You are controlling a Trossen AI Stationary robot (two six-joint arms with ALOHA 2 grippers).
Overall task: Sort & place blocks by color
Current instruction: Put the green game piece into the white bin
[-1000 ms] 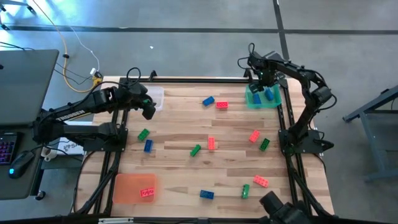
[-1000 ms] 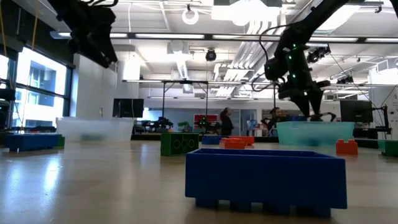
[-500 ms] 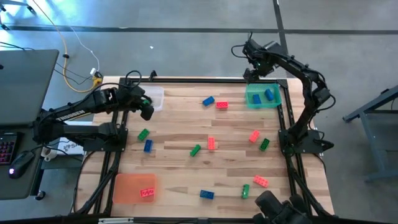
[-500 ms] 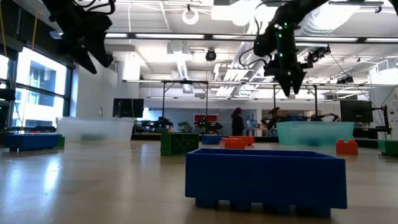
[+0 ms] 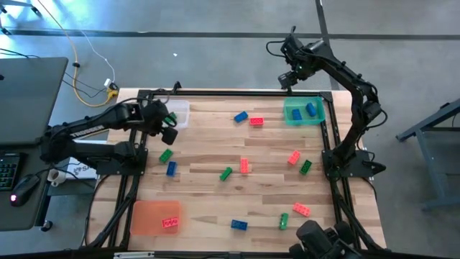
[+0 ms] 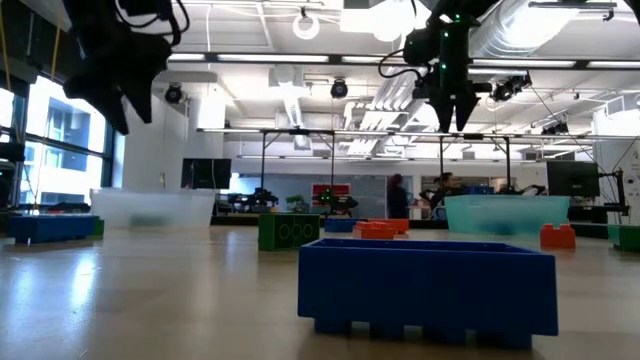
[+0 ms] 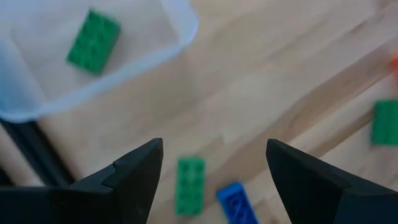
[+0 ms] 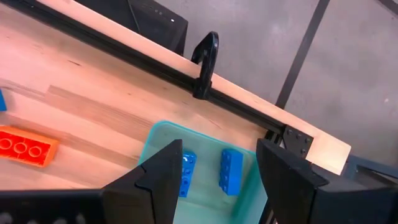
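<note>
Red, green and blue blocks lie flat and scattered on the wooden table. My left gripper (image 5: 169, 134) hangs open above the table beside the clear tray (image 5: 177, 114), which holds one green block (image 7: 93, 42). Below its fingers (image 7: 214, 168) lie a green block (image 7: 190, 185) and a blue block (image 7: 236, 202). My right gripper (image 5: 287, 79) is open and high over the table's far edge, next to the green tray (image 5: 303, 113). Two blue blocks (image 8: 231, 171) lie in that tray. Neither gripper holds anything.
An orange tray (image 5: 152, 216) at the near left holds a red block (image 5: 170, 223). A blue block (image 5: 241, 116) and a red one (image 5: 256, 121) lie near the green tray. A black clamp (image 8: 205, 65) grips the far rail. A red block and a green one lie mid-table.
My right gripper has risen well clear of the green tray and drifted toward the table's far edge, still open. My left gripper has tipped to point more steeply down and shifted a little toward the near edge, away from the clear tray.
</note>
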